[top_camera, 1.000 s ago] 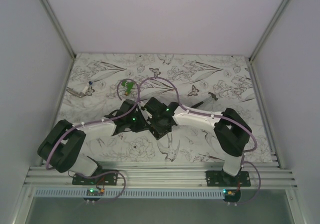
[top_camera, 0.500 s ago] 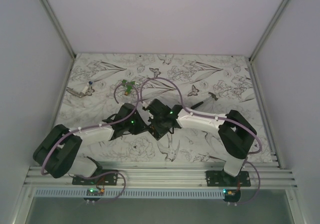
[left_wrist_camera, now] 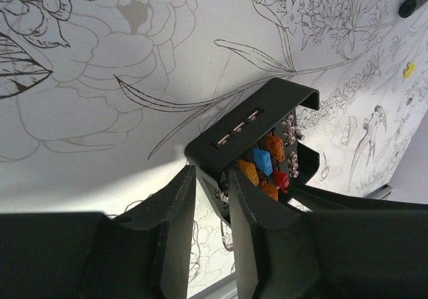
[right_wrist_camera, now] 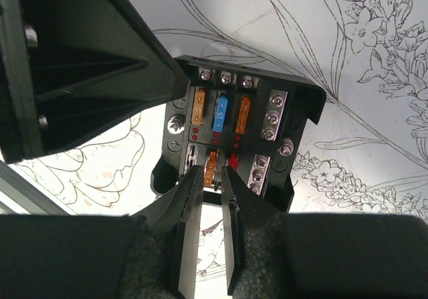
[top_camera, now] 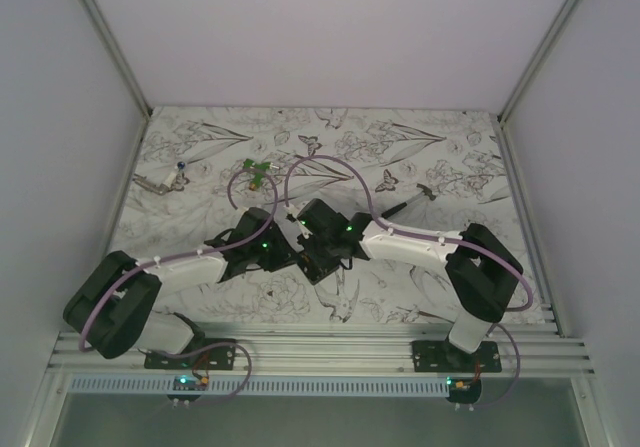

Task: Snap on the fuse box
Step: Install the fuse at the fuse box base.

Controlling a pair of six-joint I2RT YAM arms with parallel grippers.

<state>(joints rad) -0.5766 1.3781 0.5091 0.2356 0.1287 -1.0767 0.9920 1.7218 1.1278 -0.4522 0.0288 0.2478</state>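
The fuse box (right_wrist_camera: pixel 235 137) is a black square box, open side up, with orange, blue and red fuses in its slots. It lies mid-table between both arms (top_camera: pixel 318 263). My left gripper (left_wrist_camera: pixel 210 174) is slightly open over the box's near wall (left_wrist_camera: pixel 247 122), one finger outside and one inside. My right gripper (right_wrist_camera: pixel 212 172) stands slightly open at the opposite edge, its tips on either side of an orange fuse (right_wrist_camera: pixel 212 165) with a small gap showing. In the top view the two grippers (top_camera: pixel 290 242) (top_camera: pixel 312 247) meet over the box.
A small green piece (top_camera: pixel 256 172) lies behind the grippers. A thin black stick tool (top_camera: pixel 410 203) lies at back right, and a small metal item (top_camera: pixel 165 179) at back left. The left gripper's body (right_wrist_camera: pixel 87 65) crowds the box's left side.
The right gripper's jaws have parted from shut to a narrow gap. Both grippers have stayed almost in place at the box.
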